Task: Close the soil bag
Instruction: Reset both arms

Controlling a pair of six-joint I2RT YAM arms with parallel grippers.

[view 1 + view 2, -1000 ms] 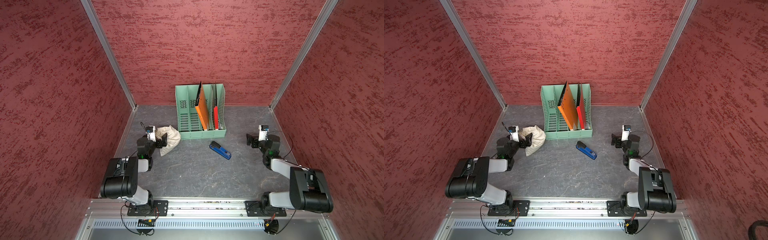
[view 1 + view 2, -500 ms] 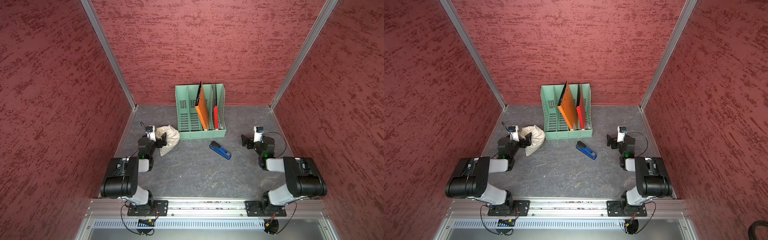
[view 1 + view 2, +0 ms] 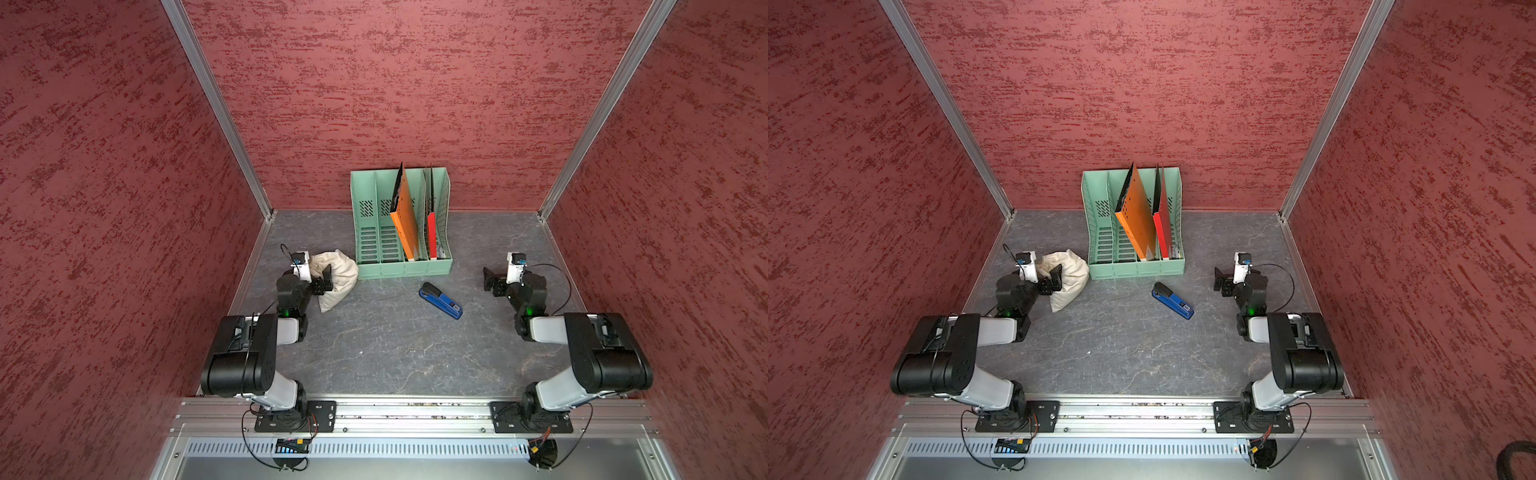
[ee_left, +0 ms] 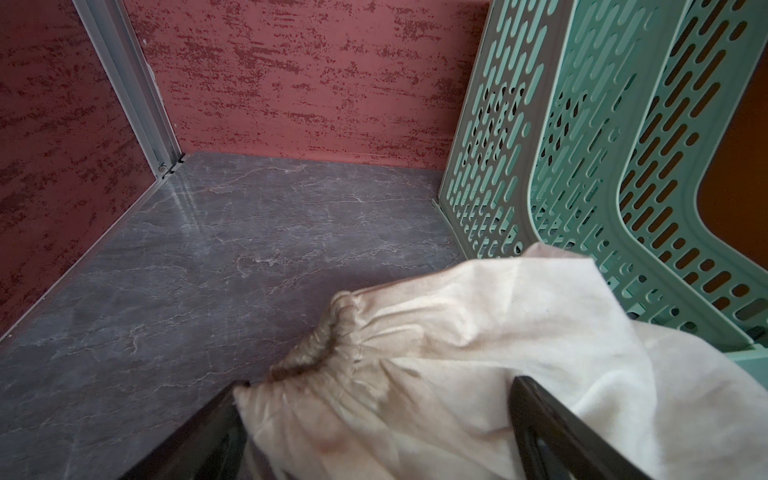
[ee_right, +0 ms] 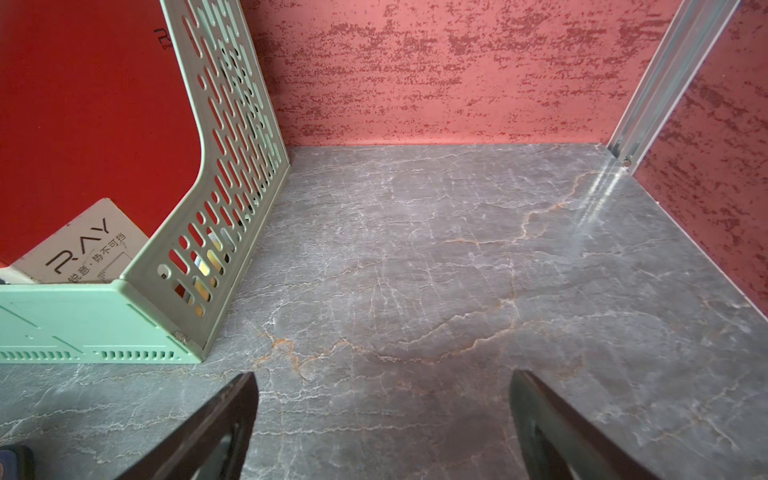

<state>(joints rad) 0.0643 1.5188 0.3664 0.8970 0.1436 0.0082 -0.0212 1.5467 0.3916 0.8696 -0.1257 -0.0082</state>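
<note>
So the soil bag is lying on its side on the grey marble-look table, over on the left arm's side, pushed right up against the near corner of the green file rack. In both top views it reads as a lumpy cream sack. The left gripper is parked right at it with its jaws spread wide. From the left wrist view the gathered neck of the bag sits between the 2 dark fingers, so the left gripper straddles the cloth rather than pinching it. The neck is puckered up with a thin dark slit along the ruffle and some brownish smudging around it. I can't tell whether the outer finger is actually touching the cloth or is just beside it. The right gripper is well apart from all that on the other side of the rack, hanging low over bare table with its jaws wide open too. The right wrist view shows the right gripper with nothing between its fingers. The rack holds an orange folder leaning over and a red folder. A blue stapler lies on the table just in front of the rack.
</note>
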